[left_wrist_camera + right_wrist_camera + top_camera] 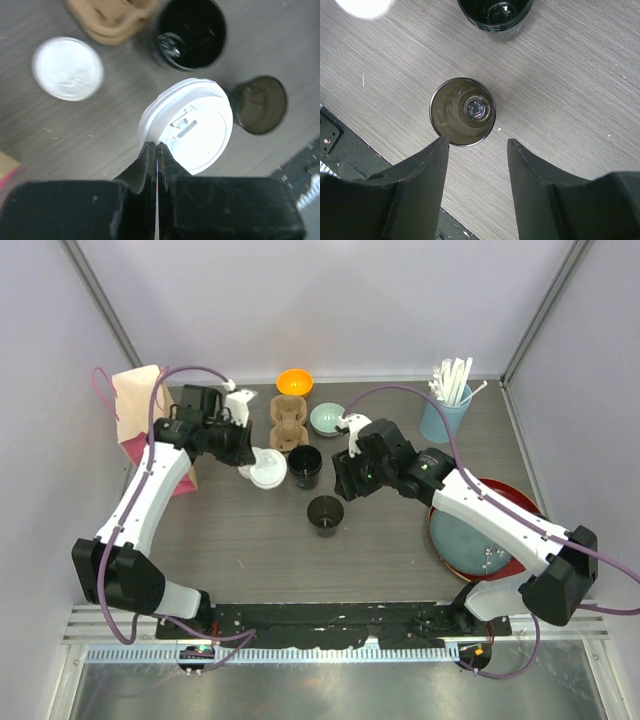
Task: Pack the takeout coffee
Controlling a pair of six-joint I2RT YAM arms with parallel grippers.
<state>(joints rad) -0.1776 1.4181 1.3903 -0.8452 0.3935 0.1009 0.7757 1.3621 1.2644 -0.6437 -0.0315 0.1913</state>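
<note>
Clamping white lid (187, 125) by its rim in left jaws, right jaws apart beside lidless black cup (463, 111), mid desk (250, 540)

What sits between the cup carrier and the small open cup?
A wider dark cup, lidless, stands between carrier and small cup; top view.
</note>
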